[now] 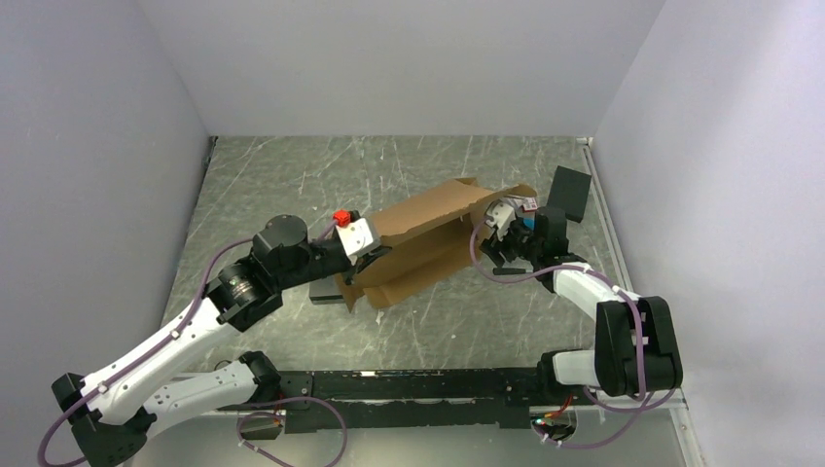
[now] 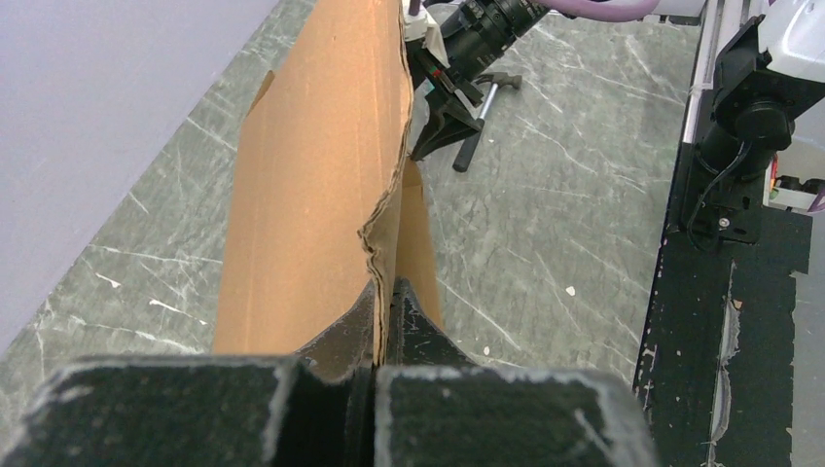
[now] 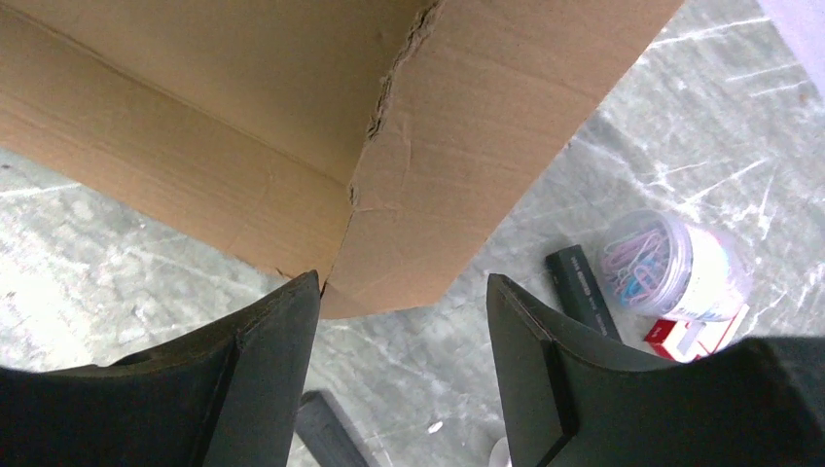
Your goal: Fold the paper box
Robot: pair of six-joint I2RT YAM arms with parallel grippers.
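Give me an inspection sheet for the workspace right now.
Surface: grey scratched table.
Job's things: paper box, partly folded, panels raised, ragged edge at one crease.
Clutter: black block far right; hammer; tub of paper clips.
Grippers: left gripper shut on the box edge; right gripper open, box corner between its fingers, no contact seen.
Cables: purple cables along both arms, loose loops near the bases.
Surroundings: plain white walls on three sides.
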